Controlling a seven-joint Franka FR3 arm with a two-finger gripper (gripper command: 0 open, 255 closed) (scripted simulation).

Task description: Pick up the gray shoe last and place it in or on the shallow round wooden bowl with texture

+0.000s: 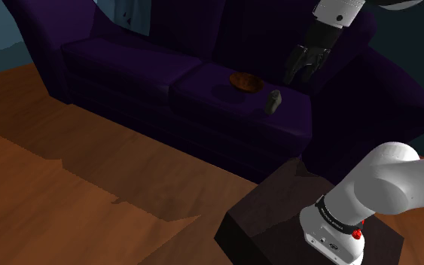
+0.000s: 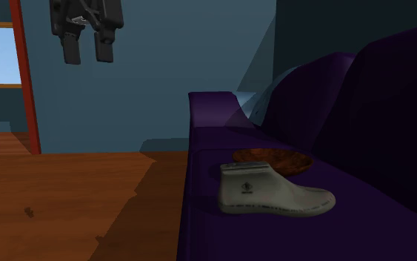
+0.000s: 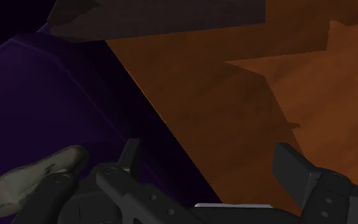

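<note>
The gray shoe last (image 2: pixel 273 193) is seen lying on the purple sofa's (image 1: pixel 127 60) seat, just beside the wooden bowl (image 2: pixel 273 157), its long axis set from front edge toward backrest, below and aside of the gripper (image 1: pixel 298 75), whose fingers are held apart and empty

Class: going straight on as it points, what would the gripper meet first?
Probably the wooden floor beside the purple sofa; floor shows ahead of the open gripper, and the shoe last lies aside.
</note>
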